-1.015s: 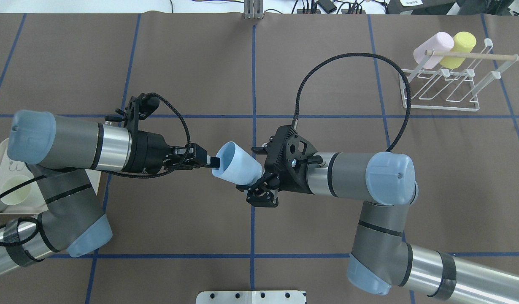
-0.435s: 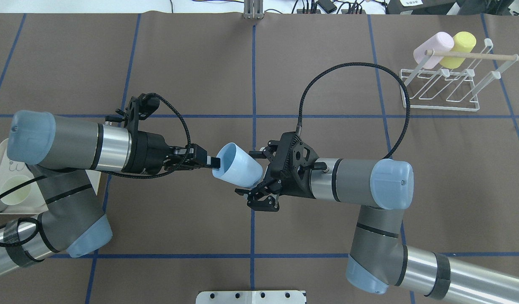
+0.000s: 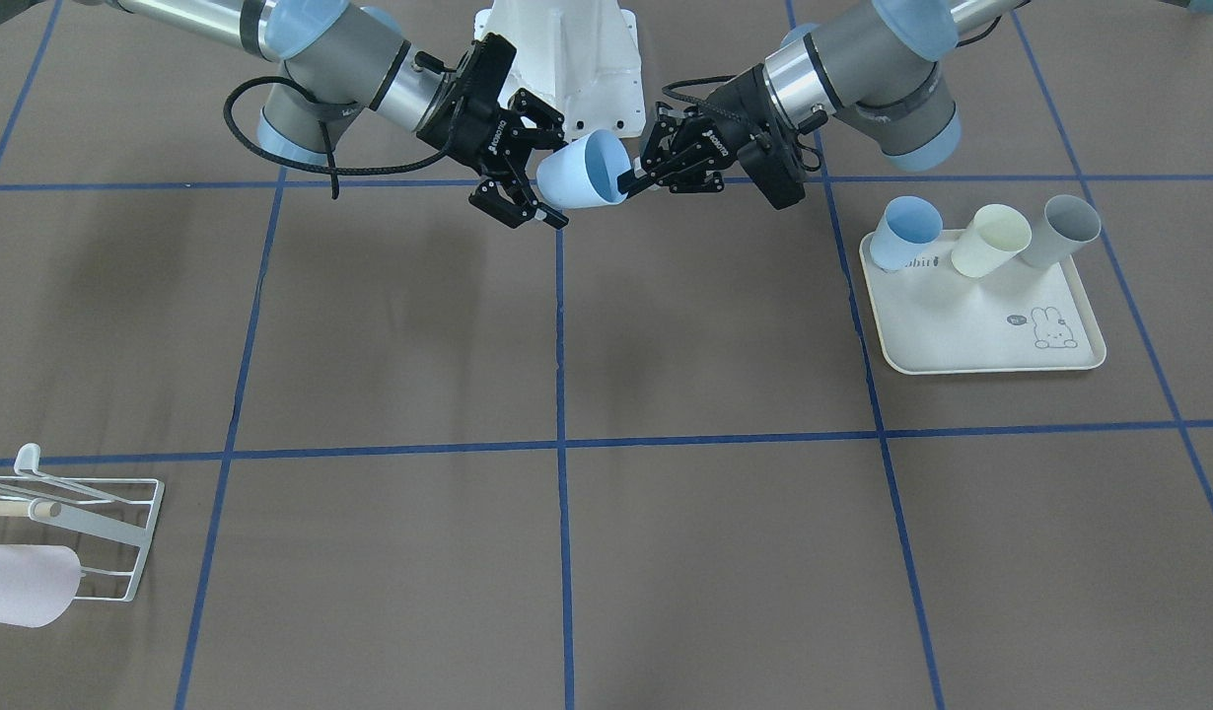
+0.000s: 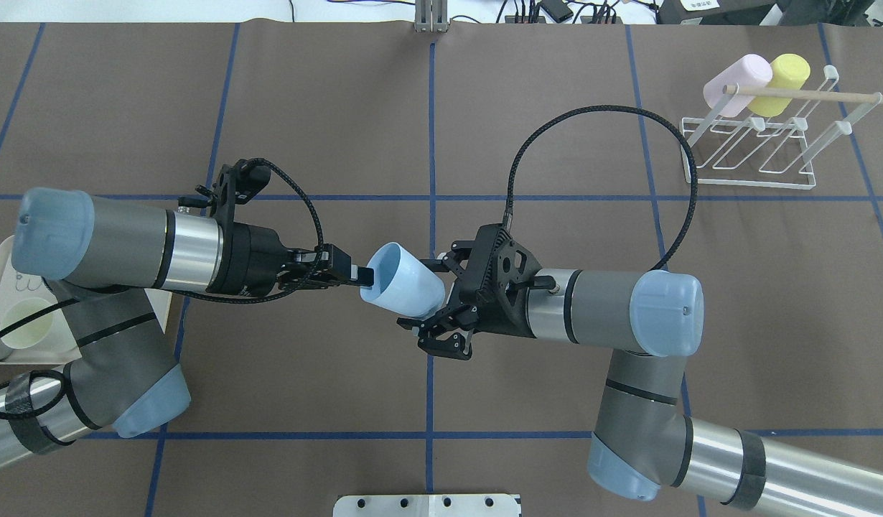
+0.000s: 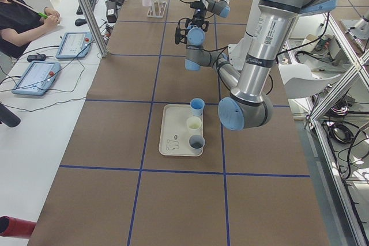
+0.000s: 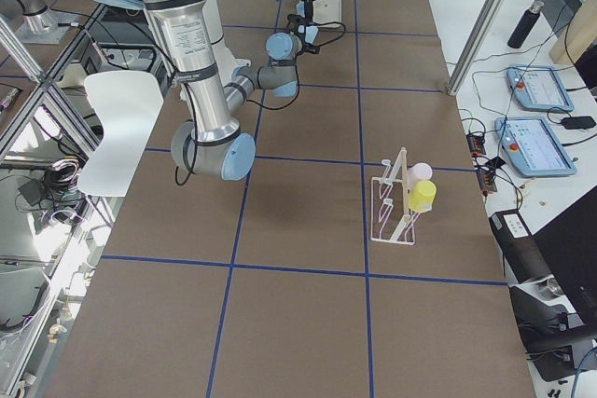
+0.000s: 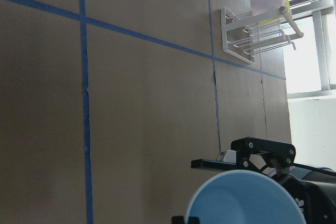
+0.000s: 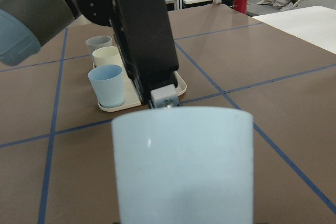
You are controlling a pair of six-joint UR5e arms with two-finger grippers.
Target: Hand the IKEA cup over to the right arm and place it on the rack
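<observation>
you have the brown table with its blue tape lines, and over its middle the left arm and the right arm meet wrist to wrist. at the left edge sits the cream tray with three upright cups: blue, cream and grey. at the far right stands the white rack, with a pink cup and a yellow cup on its prongs. the light blue cup is in the air between the arms, tipped on its side, mouth toward the left arm. the left gripper is pinched onto its rim, one finger inside. the right gripper has its jaws spread wide either side of the cup's base; you can't tell whether they touch it.
</observation>
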